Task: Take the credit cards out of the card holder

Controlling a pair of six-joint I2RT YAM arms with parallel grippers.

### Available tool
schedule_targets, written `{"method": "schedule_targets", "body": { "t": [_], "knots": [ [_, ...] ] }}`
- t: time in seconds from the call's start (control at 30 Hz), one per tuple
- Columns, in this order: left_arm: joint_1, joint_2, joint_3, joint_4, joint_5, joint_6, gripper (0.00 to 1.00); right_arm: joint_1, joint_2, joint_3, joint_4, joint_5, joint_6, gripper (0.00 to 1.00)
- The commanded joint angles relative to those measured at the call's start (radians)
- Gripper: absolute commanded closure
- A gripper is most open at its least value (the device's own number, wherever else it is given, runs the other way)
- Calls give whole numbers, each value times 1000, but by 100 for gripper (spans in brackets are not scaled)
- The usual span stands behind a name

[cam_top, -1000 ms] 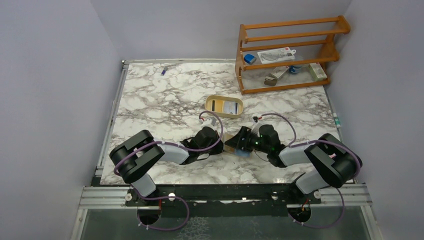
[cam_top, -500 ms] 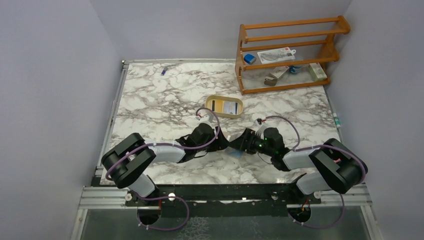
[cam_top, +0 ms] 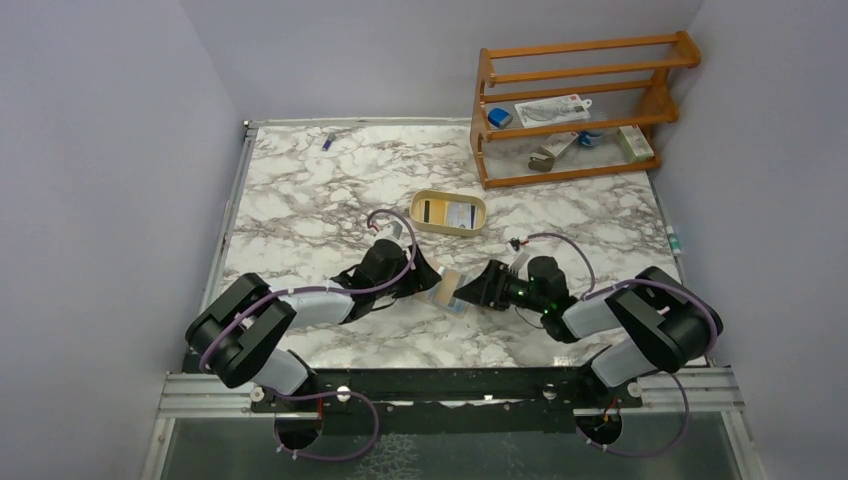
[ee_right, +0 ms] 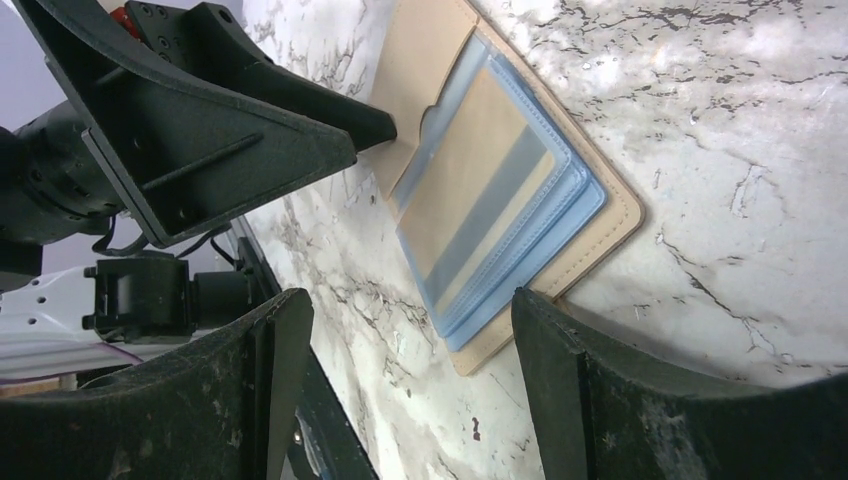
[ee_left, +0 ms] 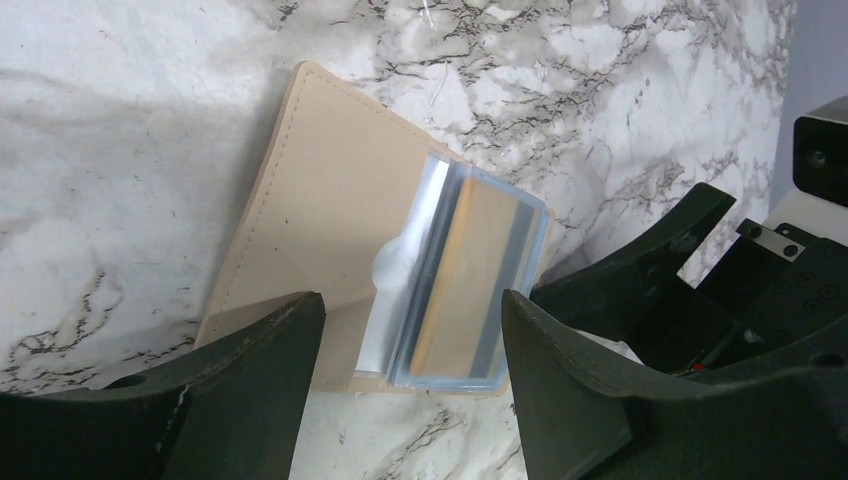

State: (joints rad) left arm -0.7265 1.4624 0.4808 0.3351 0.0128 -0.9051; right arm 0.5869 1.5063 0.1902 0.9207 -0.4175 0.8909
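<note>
Top external shows left gripper [cam_top: 432, 284] has opened at card holder [cam_top: 451, 288].

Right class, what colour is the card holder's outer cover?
Tan; the card holder shows best in the right wrist view.

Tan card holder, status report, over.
Left gripper open, right gripper open. Tan leather card holder unfolded on marble, striped yellowish card inside clear blue sleeves. Grippers nose to nose over it.

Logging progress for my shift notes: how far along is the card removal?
Not done yet: the card holder lies open; two cards sit in the tray. In hand: nothing; left gripper and right gripper stand open either side of the holder. Left: a yellowish striped card sits in its sleeves.
</note>
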Motion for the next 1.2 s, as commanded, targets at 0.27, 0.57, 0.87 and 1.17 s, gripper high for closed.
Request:
{"method": "schedule_targets", "body": {
  "t": [0.27,0.57,0.87,1.17],
  "knots": [
    [-41,185,-64,-64,-24,-45,32,-5,-70,92,-330,29,-126,21],
    [-127,136,-91,-88,-106,-185,34,-93,-148,88,-499,89,-192,21],
    [-198,-14,-156,-145,-164,-327,37,-211,-90,219,-592,49,-278,21],
    [-227,10,-154,-115,-207,-375,91,-136,-221,377,-739,-4,-376,27]
  ]
}}
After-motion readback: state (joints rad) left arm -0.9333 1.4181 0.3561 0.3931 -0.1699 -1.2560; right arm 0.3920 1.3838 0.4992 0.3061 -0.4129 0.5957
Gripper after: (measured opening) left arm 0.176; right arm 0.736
